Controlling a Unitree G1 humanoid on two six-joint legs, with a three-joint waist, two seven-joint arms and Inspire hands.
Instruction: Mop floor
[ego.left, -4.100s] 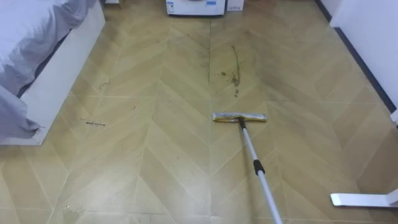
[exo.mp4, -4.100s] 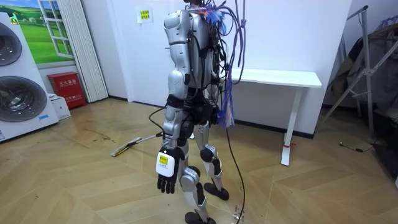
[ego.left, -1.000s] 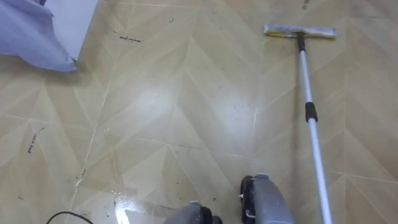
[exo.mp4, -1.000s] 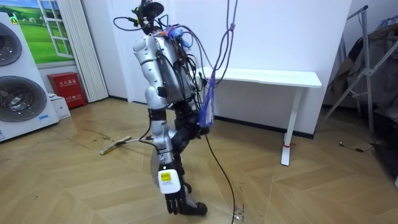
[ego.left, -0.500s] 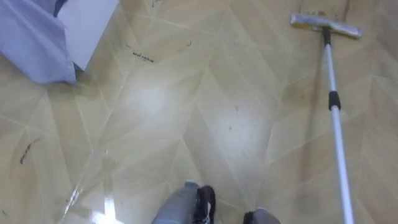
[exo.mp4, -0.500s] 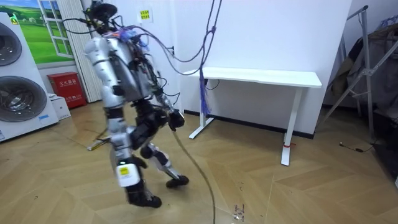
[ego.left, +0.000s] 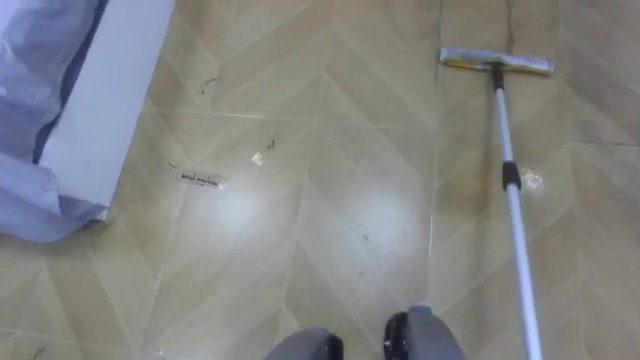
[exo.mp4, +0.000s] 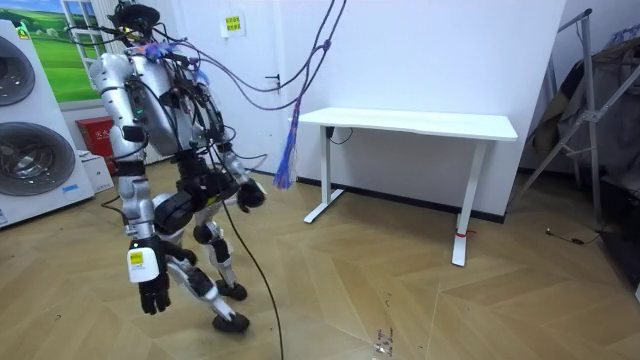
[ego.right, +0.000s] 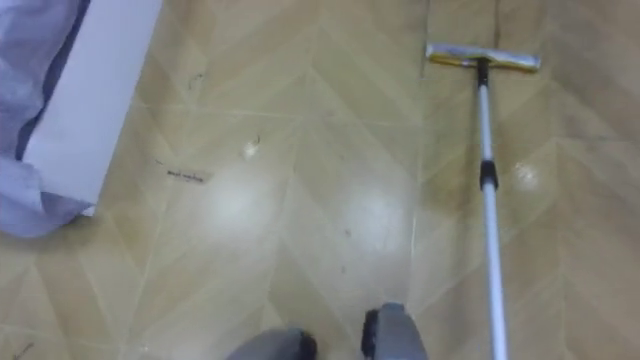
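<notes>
A flat mop rests on the wooden floor, its yellowish head (ego.left: 495, 62) at the upper right of the left eye view. Its silver pole (ego.left: 512, 215) with a black collar runs back toward me and leaves the picture at the lower right. The mop head (ego.right: 483, 58) also shows in the right eye view. My right hand is holding its pole. In the room view I am mid-stride, leaning forward and facing the room view's left. My left hand (exo.mp4: 152, 292) hangs low beside my leg, fingers relaxed and holding nothing. My right hand (exo.mp4: 250, 195) is swung back behind my hip.
A white bed frame (ego.left: 110, 110) with grey bedding (ego.left: 30, 190) takes up the left edge. Small bits of litter (ego.left: 200, 179) lie on the floor near it. The room view has washing machines (exo.mp4: 30, 150) at its left and a white desk (exo.mp4: 420, 125) by the wall.
I have walked from the middle of the room toward the washing machines at the room view's left. The eye view has shifted with me; the mop has moved forward with me.
</notes>
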